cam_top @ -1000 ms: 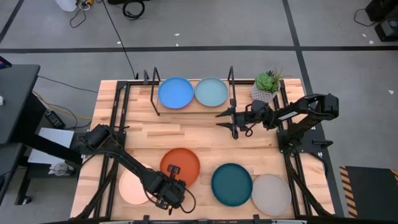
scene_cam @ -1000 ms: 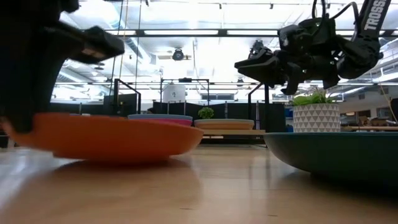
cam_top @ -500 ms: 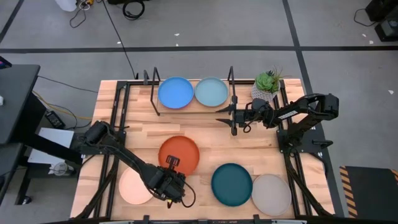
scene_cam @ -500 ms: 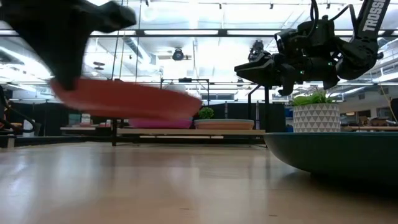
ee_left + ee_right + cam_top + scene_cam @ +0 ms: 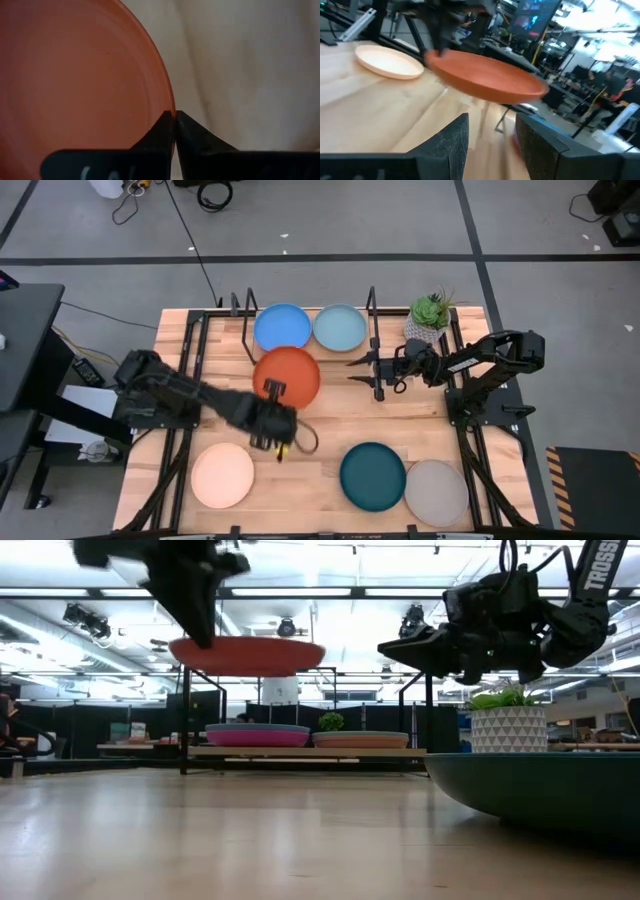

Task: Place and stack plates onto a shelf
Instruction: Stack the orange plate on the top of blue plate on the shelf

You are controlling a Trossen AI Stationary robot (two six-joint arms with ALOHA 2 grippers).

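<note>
My left gripper is shut on the orange plate, which hangs in the air just in front of the shelf. The plate also shows in the low view and the right wrist view. On the shelf a blue plate lies on a magenta one, and a light blue plate lies beside them. My right gripper hovers open and empty by the shelf's right frame. The cream plate, dark teal plate and grey plate lie flat on the table. My left gripper pinches the orange plate's rim between its two fingers, at the plate's near edge. The fingers reach down steeply from above. The plate is lifted clear of the table and sits nearly level, higher than the plates on the shelf.
A potted plant stands at the far right, beside the shelf's right black frame. The shelf's left frame stands by the blue plate. Bare tabletop lies between the shelf and the near row of plates.
My left gripper has lifted the orange plate off the table near the front and carried it up and toward the far edge, to just in front of the shelf. The plate has stayed roughly level. The cream plate, earlier partly covered by the arm, now shows whole.
</note>
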